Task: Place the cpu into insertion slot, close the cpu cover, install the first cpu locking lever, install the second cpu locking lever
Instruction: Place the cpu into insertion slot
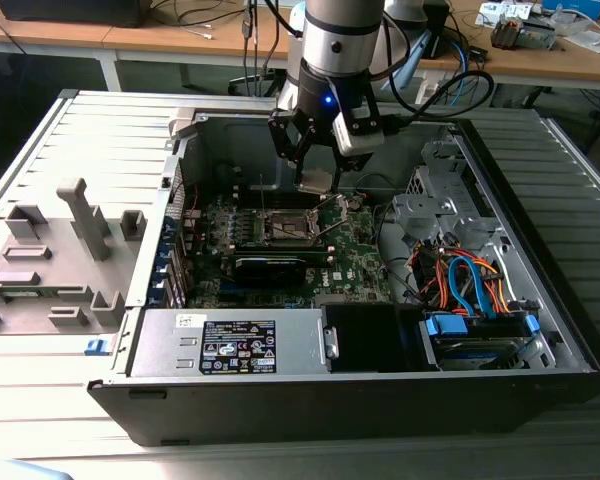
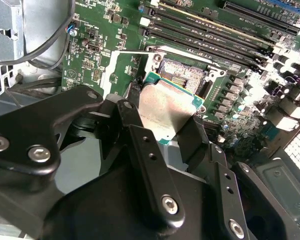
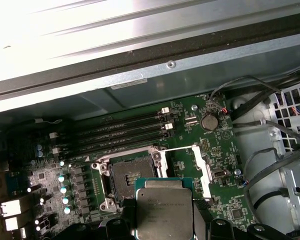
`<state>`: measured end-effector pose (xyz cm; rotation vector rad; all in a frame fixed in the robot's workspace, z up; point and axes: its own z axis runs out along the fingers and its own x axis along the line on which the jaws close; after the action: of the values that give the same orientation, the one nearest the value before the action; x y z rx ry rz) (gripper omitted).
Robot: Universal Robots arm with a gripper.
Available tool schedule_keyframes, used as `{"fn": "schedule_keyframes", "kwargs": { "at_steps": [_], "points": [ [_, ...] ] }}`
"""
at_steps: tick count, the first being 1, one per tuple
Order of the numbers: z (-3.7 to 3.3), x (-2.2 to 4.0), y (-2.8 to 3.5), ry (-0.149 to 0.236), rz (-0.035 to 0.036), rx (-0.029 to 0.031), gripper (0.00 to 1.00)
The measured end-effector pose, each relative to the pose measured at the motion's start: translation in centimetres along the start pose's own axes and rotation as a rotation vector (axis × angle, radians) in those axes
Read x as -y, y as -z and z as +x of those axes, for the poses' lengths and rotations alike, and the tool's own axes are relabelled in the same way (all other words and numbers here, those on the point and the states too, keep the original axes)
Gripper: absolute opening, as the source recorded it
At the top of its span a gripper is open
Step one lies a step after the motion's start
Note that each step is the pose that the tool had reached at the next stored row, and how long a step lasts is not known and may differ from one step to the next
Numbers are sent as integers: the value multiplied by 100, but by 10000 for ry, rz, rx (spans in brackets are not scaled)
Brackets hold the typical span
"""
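The exterior view is showing the black two-fingered gripper (image 1: pixel 318 176) hanging inside the open black computer case (image 1: pixel 280 405), in the upper middle of the frame. Its fingers are pressing in on opposite edges of the flat square silver-grey cpu (image 1: pixel 317 183). The chip is hanging clear of the green motherboard (image 1: pixel 355 250). The silver-rimmed square insertion slot (image 1: pixel 283 228) is lying just below it in the frame, uncovered. Open room is showing to either side of the arm, while the case's grey back wall is standing near behind it.

The first wrist view is adding what the exterior view is not giving. The slot's (image 3: pixel 132 175) contact field is lying bare, and the thin silver metal cpu cover (image 3: pixel 202 170) is standing swung open just beside the slot. The held cpu (image 3: pixel 162 210) is sitting near both.

The second wrist view is showing the black fingers (image 2: pixel 190 137) clamping the chip (image 2: pixel 165 105). The chip's far corner is overlapping the slot's (image 2: pixel 187 77) rim in the picture; whether they are touching cannot be told.

Long black memory slots (image 3: pixel 120 132) are running just beside the slot, with a round silver coin battery (image 3: pixel 208 121) near the cover. In the exterior view black memory slots are lying below the slot, and a grey power supply box (image 1: pixel 230 345) is lying lower in the frame. Orange and blue cables (image 1: pixel 470 280) are bunching at the exterior view's right.
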<state>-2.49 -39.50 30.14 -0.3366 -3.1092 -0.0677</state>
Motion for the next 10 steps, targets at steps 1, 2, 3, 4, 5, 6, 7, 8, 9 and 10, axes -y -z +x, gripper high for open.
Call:
{"fn": "schedule_keyframes", "kwargs": {
  "at_steps": [1, 2, 3, 4, 5, 6, 7, 8, 9, 10],
  "points": [
    [0, 0, -1, -14, -1, 1, 55],
    [0, 0, -2, -31, -1, 1, 55],
    [0, 0, -2, -40, -1, 2, 55],
    [0, 0, -3, -48, -2, 2, 55],
    [0, 0, -3, -58, -1, 2, 55],
    [0, 0, -4, -66, -2, 3, 55],
    [0, 0, -4, -77, -2, 3, 55],
    [0, 0, -4, -83, -2, 4, 55],
    [0, 0, -5, -89, -3, 3, 55],
    [0, 0, -5, -99, -3, 4, 55]
  ]
}}
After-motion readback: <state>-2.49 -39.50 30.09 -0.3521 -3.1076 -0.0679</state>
